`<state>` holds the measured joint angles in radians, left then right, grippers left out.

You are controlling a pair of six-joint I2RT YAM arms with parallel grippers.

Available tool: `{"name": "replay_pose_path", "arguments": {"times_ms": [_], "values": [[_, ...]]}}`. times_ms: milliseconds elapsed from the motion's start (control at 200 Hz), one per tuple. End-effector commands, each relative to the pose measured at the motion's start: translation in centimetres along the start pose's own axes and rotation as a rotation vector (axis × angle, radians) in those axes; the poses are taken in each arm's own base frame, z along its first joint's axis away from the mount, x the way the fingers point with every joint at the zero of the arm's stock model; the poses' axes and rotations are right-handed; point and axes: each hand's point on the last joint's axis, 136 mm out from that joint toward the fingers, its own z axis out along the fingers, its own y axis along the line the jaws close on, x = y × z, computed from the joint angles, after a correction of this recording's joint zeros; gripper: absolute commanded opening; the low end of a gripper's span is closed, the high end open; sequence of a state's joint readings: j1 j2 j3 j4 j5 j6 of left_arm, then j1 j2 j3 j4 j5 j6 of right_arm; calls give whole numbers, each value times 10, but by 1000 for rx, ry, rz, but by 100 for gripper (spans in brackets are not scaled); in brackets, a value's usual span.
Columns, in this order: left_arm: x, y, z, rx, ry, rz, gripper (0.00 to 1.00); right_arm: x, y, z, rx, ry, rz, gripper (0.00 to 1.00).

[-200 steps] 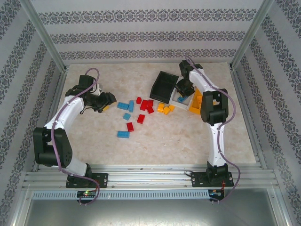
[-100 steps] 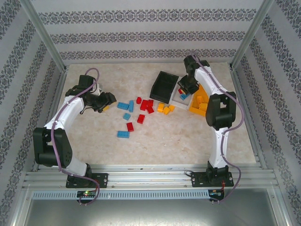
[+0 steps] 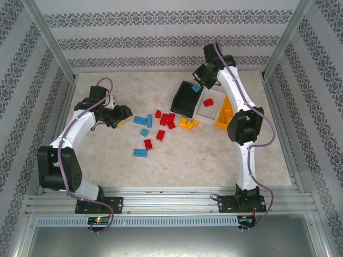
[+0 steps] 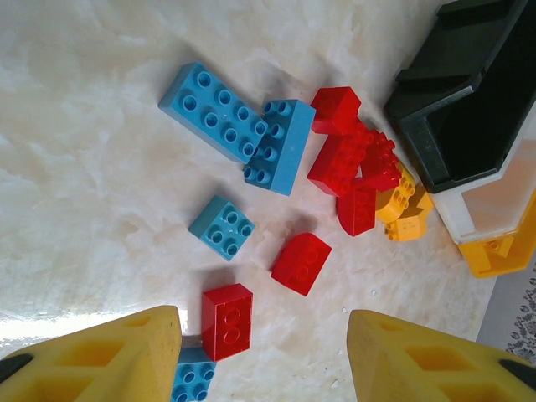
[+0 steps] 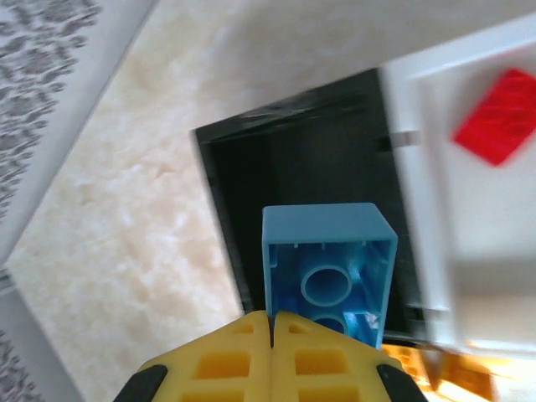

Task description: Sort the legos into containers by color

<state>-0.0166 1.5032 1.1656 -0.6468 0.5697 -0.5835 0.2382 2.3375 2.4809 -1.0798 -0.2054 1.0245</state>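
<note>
Blue lego [image 5: 328, 260], hollow underside facing camera, over black bin [image 5: 222, 201]

Pale marbled table [image 3: 107, 160]: blue, red and yellow legos [image 3: 161, 126] scattered mid-table; black bin [image 3: 182, 101], white bin [image 3: 206, 112], orange bin [image 3: 221, 122] far right.

Top: high, from near side. Wrists: close, downward. All share black bin [image 3: 185, 99].
</note>
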Motion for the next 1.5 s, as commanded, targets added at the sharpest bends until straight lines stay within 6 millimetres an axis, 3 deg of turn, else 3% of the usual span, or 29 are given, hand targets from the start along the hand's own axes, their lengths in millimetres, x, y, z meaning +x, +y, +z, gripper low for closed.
{"name": "replay_pose_path", "arguments": {"times_ms": [0,150,255,405,535,600,674,784,889,939,1009,1069,1239,1494], "values": [[0,2,-5,21,-15,-6,55,14,3,43,0,90,-10,0],[11,12,1,-8,26,-17,56,20,11,74,-39,128,-3,0],[20,21,7,-44,67,-18,59,18,14,77,-50,110,-33,19],[38,25,18,-91,149,13,62,21,28,56,-86,90,-118,34],[68,22,25,-184,255,201,70,31,32,34,-117,116,-205,40],[87,21,28,-237,319,321,73,45,38,20,-164,159,-292,41],[104,24,30,-310,363,431,76,74,46,3,-234,226,-436,43],[113,33,33,-356,366,410,77,123,22,-7,-154,311,-564,51],[106,38,27,-386,272,330,78,177,-30,1,46,455,-584,57],[102,38,22,-380,227,285,78,202,-47,4,109,494,-599,60],[100,40,17,-380,176,226,78,232,-60,10,159,502,-605,64],[99,40,13,-356,140,190,79,252,-66,17,186,504,-600,73],[99,40,-1,-328,83,150,79,273,-75,41,295,453,-594,76],[102,43,-21,-306,33,147,80,271,-80,76,387,408,-560,74]]}}
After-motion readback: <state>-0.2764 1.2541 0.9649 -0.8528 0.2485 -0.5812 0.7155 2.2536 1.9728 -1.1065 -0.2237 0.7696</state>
